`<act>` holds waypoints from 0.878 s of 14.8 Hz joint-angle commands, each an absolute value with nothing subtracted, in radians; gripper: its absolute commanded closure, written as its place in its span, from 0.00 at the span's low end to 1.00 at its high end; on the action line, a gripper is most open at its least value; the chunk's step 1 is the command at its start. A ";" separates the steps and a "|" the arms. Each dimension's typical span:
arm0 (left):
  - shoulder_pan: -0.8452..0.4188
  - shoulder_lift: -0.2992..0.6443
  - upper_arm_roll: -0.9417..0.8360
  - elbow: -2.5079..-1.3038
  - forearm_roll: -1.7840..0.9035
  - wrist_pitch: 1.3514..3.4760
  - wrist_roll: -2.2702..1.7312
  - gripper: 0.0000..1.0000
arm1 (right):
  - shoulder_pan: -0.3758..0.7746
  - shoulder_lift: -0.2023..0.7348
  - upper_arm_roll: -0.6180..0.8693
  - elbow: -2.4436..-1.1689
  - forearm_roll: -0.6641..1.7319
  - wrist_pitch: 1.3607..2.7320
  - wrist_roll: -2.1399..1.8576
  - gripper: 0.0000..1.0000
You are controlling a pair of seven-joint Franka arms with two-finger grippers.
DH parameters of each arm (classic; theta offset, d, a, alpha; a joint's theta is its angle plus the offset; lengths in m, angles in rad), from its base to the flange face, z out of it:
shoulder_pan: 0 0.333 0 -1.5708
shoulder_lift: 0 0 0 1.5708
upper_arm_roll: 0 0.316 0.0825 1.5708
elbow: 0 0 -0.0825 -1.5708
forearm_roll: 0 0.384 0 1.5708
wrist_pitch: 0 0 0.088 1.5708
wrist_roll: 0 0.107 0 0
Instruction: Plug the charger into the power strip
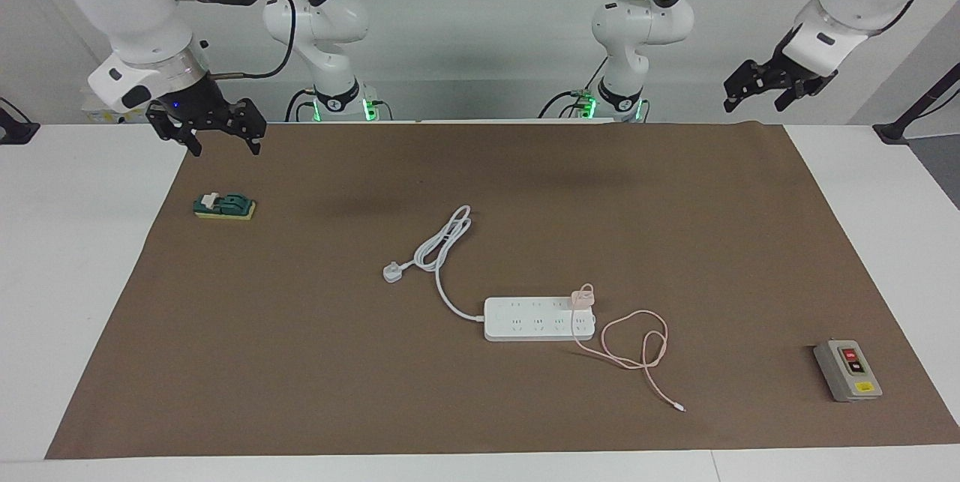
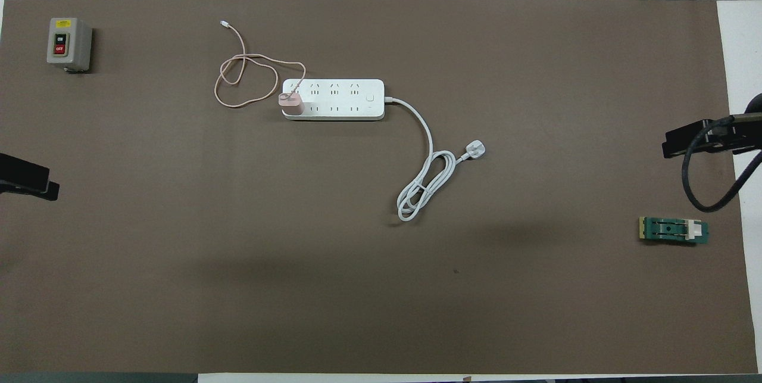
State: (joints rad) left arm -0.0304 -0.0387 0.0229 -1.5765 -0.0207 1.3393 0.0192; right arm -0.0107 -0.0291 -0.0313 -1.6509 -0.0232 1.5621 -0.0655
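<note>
Two readable words, "ON" and "OFF", mark the grey switch box.

**Pink charger sitting in the white power strip**

The power strip is lying flat a little below the middle of the facing view. It is long and white, with two rows of holes. The small pink charger is sitting on its upper right corner. Its thin pink cable is looping toward the lower right.
</note>
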 commanded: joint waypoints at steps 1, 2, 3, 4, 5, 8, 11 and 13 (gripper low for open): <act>-0.014 -0.011 0.037 -1.554 -0.006 1.357 0.015 0.00 | -0.026 -0.051 -0.018 -1.675 -0.035 1.571 -0.051 0.00; -0.024 -0.012 0.035 -1.568 -0.006 1.386 0.014 0.00 | -0.026 -0.051 -0.018 -1.674 -0.035 1.571 -0.051 0.00; -0.034 -0.014 0.029 -1.591 -0.006 1.396 0.012 0.00 | -0.026 -0.051 -0.018 -1.675 -0.035 1.571 -0.051 0.00; -0.034 -0.005 0.026 -1.586 -0.003 1.394 0.012 0.00 | -0.026 -0.051 -0.018 -1.674 -0.035 1.569 -0.051 0.00; -0.035 0.015 0.025 -1.565 -0.002 1.402 0.012 0.00 | -0.026 -0.051 -0.018 -1.675 -0.035 1.569 -0.051 0.00; -0.037 0.038 0.025 -1.494 -0.002 1.408 0.011 0.00 | -0.026 -0.051 -0.018 -1.675 -0.035 1.563 -0.051 0.00; -0.040 0.032 0.017 -1.494 -0.006 1.414 0.003 0.00 | -0.026 -0.051 -0.018 -1.675 -0.035 1.563 -0.051 0.00; -0.043 0.028 0.029 -1.502 -0.006 1.396 0.014 0.00 | -0.026 -0.051 -0.018 -1.674 -0.035 1.563 -0.051 0.00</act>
